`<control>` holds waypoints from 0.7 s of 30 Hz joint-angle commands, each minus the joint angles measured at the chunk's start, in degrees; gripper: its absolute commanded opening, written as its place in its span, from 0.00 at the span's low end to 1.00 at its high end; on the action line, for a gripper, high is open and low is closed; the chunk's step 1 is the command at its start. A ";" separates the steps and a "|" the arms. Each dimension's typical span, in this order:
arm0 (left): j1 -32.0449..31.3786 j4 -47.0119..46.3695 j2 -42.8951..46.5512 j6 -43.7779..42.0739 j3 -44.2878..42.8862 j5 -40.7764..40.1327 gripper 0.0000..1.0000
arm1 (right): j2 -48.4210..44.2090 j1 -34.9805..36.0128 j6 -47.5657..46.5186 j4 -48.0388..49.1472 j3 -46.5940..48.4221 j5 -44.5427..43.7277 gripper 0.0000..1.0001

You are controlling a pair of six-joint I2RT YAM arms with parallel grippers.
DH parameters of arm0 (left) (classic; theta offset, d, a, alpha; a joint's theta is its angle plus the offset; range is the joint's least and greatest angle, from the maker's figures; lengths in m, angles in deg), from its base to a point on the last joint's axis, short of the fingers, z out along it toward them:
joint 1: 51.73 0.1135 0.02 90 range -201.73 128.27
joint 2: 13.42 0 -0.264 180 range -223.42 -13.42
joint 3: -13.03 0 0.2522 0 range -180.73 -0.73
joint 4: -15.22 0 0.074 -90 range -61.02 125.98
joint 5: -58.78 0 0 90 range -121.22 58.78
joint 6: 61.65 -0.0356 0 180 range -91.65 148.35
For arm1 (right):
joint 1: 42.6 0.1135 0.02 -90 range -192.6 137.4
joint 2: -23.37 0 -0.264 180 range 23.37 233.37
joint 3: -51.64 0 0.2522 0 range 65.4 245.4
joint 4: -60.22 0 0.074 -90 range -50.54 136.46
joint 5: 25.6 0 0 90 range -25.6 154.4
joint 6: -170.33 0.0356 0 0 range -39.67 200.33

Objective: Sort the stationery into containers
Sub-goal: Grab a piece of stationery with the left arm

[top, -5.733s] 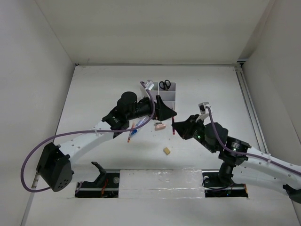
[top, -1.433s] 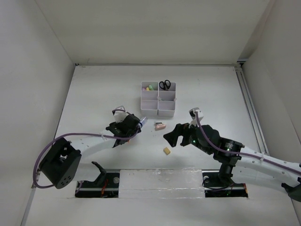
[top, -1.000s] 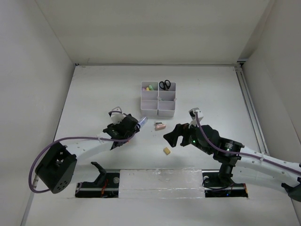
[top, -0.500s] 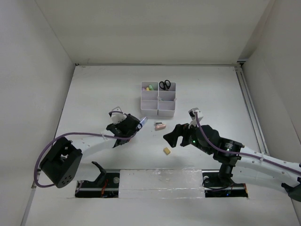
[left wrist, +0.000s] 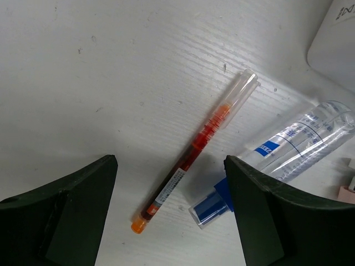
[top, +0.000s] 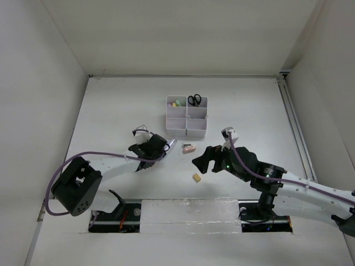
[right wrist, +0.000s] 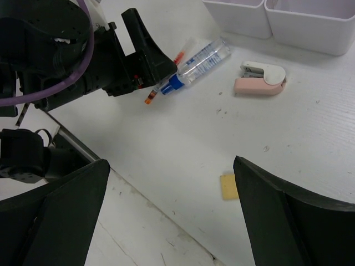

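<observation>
The white containers (top: pixel 187 125) stand at the table's middle, with black-handled scissors (top: pixel 194 100) and highlighters (top: pixel 176 103) in the two far cells. On the table in front of them lie a red pen (left wrist: pixel 194 148) and a blue-white tube (left wrist: pixel 288 148) with a blue cap. My left gripper (left wrist: pixel 172 213) is open low over them, with the pen's orange end between its fingers (left wrist: pixel 61 216), untouched. My right gripper (right wrist: pixel 172 166) hangs open above the table; a yellow eraser (right wrist: pixel 228 186) lies just inside its right finger.
A pink and white stapler-like item (top: pixel 189 148) lies between the two grippers, in front of the containers (right wrist: pixel 288 16). The left gripper (right wrist: pixel 127 61) fills the upper left of the right wrist view. The table's near edge and mounting rail (top: pixel 188 210) run just below the eraser (top: pixel 196 177).
My left gripper has moved far down and sideways, low over the pen and tube, and its jaws have narrowed slightly. The right arm has come down a little and its gripper has opened.
</observation>
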 commanded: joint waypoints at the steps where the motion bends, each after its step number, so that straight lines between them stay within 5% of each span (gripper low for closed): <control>1: -0.21 -0.62 0.70 -2.66 -1.29 1.63 0.74 | 0.23 0.43 -0.93 3.04 2.22 0.36 1.00; 3: -0.21 0.33 -0.44 -2.05 -1.90 2.42 0.66 | 0.85 0.43 -0.93 3.04 2.22 0.36 1.00; 10: -0.21 1.40 -3.34 -2.05 -1.90 4.61 0.61 | 0.32 0.43 -0.41 3.04 2.22 0.36 1.00; 21: -1.35 3.85 -8.00 -2.75 -4.27 7.34 0.24 | -1.26 0.43 0.64 3.04 1.69 -0.16 1.00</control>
